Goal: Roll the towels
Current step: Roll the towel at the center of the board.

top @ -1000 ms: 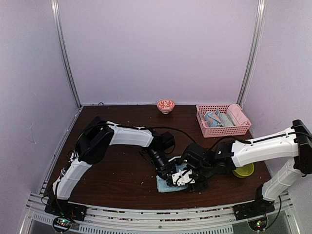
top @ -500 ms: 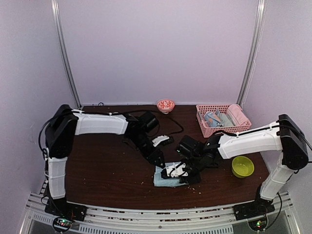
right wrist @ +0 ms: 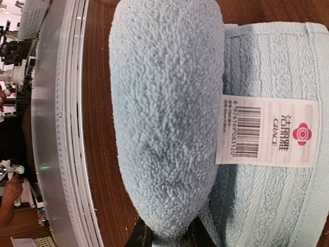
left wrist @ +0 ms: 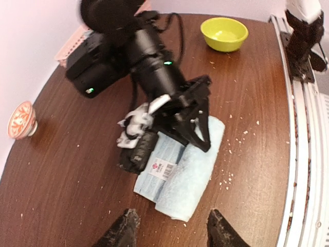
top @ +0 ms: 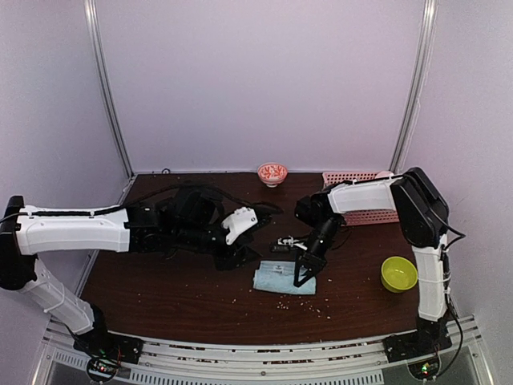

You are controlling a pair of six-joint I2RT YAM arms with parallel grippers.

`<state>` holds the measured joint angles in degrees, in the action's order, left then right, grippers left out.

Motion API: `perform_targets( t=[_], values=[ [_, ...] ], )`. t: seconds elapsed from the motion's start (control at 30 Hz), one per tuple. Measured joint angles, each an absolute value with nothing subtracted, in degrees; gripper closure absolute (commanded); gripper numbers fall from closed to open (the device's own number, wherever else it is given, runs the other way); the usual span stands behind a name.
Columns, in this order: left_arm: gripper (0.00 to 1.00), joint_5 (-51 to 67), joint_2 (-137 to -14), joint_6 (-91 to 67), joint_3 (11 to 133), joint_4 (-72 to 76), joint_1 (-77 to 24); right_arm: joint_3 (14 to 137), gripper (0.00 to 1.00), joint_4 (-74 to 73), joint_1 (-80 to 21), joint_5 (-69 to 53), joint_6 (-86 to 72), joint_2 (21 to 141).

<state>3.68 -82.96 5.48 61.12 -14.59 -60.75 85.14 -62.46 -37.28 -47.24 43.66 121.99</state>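
Observation:
A plain light-blue towel (top: 280,278) lies on the dark table near the front, partly rolled, with a white barcode label (right wrist: 267,131) on its flat part. My right gripper (top: 305,277) comes down from behind and is shut on the right end of the towel's rolled part (right wrist: 164,118); its black fingers pinch the thick terry there. My left gripper (left wrist: 174,232) hangs open just left of the towel (left wrist: 193,167), a little short of its end, with nothing between the fingers. In the top view the left gripper (top: 238,257) is beside the towel's left edge.
A lime-green bowl (top: 399,273) stands at the front right. The pink lattice basket (top: 374,216) sits at the back right, half hidden by the right arm. A small red-patterned bowl (top: 272,172) is at the back wall. Crumbs dot the table around the towel.
My left gripper has opened, let go of the towel and drawn back to the left. The right gripper has closed on the towel's end, and its arm has swung round behind it.

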Motion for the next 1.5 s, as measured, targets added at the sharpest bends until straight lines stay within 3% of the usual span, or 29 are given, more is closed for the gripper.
perform_targets(
  t=[0.3, 0.63, 0.73, 0.87, 1.0, 1.5],
  values=[
    [0.51, -2.61, -103.28, 18.04, 73.49, -18.87, -67.90, 88.75, 0.89, -68.66, -35.64, -51.68, 44.95, 126.32],
    [0.54, -6.68, -115.13, 25.47, 78.32, -20.16, -68.58, 88.92, 0.88, -69.91, -35.64, -51.68, 44.95, 126.56],
    [0.61, -6.63, -115.87, 25.85, 78.56, -20.08, -68.58, 88.92, 0.86, -69.97, -35.64, -51.68, 44.95, 126.56],
    [0.80, -5.80, -116.16, 25.56, 78.78, -20.25, -68.58, 89.17, 0.73, -70.57, -35.64, -51.66, 45.23, 126.54],
    [0.87, -4.84, -116.64, 24.18, 79.92, -21.61, -68.58, 89.97, 0.58, -72.51, -35.64, -50.83, 46.39, 126.17],
    [0.98, -0.91, -114.04, 13.61, 79.59, -30.65, -69.01, 90.91, 0.61, -66.83, -34.33, -40.53, 35.97, 117.67]
  ],
)
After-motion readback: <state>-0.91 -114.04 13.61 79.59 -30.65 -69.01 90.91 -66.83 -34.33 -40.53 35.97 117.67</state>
